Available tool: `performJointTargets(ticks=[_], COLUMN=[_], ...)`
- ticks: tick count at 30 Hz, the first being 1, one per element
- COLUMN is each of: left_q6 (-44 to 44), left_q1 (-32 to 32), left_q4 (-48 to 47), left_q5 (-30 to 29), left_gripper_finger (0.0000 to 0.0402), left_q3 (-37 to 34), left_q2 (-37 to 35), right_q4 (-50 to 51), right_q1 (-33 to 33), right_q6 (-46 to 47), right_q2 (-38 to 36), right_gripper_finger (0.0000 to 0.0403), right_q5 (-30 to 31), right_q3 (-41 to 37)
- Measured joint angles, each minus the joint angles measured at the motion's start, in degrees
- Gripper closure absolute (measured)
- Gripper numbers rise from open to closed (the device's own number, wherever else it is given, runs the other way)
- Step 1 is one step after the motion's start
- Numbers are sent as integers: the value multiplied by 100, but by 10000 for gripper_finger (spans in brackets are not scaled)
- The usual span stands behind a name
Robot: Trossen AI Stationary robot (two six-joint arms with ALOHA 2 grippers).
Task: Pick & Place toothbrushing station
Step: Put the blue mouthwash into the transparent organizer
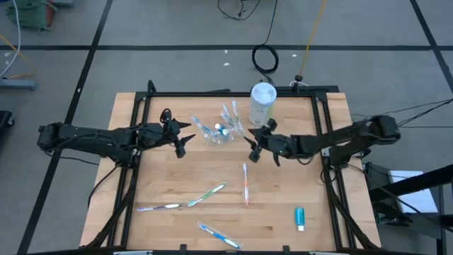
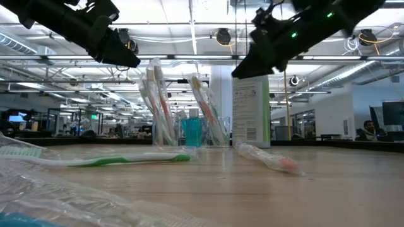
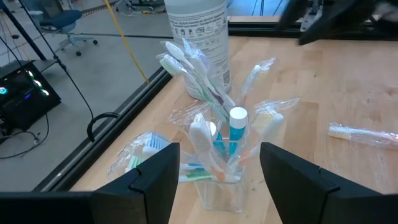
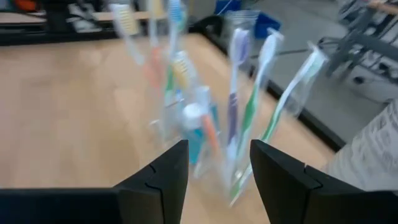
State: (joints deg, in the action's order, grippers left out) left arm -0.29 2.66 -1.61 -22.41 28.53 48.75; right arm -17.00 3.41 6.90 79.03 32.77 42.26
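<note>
1. The clear plastic cup point(image 1: 220, 132) stands upright on the wooden counter point(image 1: 170, 177), near the middle of the far edge, just beside the white-and-green canister point(image 1: 261, 103).
2. The cup is crowded with wrapped toothbrushes point(image 3: 194, 62) that fan outward, with white heads and pastel handles in green, orange and purple; two blue toothpaste tubes point(image 3: 236, 129) with white caps stand among them.
3. My left end effector point(image 1: 181, 139) hovers above the counter on the cup's left side, fingers spread wide with nothing between them; in its wrist view the cup sits in the gap ahead of the fingers.
4. My right end effector point(image 1: 255, 145) hovers on the cup's right side, near the canister, its fingers apart and empty; the cup shows ahead of them in its wrist view.
5. Loose on the counter lie an orange-handled toothbrush point(image 1: 245, 183) at the middle, a green one point(image 1: 207, 194) and a purple one point(image 1: 158, 207) toward the near left, and a blue one point(image 1: 218, 234) by the near edge.
6. A third toothpaste tube point(image 1: 299, 217) lies flat near the near right corner.
</note>
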Motion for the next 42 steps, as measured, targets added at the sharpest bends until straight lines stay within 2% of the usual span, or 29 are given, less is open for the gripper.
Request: performJointTargets(ticks=[4,8,12,16,18,24,28,32,38,42], left_q6=[-5,-5,-5,-5,-12,-57,-211,-274,-280,-280], left_q1=[0,0,-2,-1,-2,0,0,-2,0,-2], left_q4=[2,2,4,4,6,9,7,7,4,0], left_q5=[0,0,0,0,0,-2,-1,0,-1,-2], left_gripper_finger=[172,172,172,172,172,172,172,172,172,172], left_q3=[0,0,0,0,0,0,0,0,0,0], left_q2=[0,0,-1,0,-2,0,0,0,0,0], right_q4=[860,1307,1437,1661,1914,3079,3686,3792,3925,3774], right_q1=[436,850,1167,1444,1568,2094,2513,2882,3401,3569], right_q6=[344,616,741,1585,2499,6181,8297,10323,12196,12491], right_q2=[-490,-778,-907,-917,-917,-917,-914,-914,-849,-690], right_gripper_finger=[241,241,241,243,245,254,263,270,271,271], right_q5=[-4,-105,-870,-1755,-2304,-3962,-4671,-5439,-5911,-6139], right_q3=[0,0,0,0,0,0,0,0,1,2])
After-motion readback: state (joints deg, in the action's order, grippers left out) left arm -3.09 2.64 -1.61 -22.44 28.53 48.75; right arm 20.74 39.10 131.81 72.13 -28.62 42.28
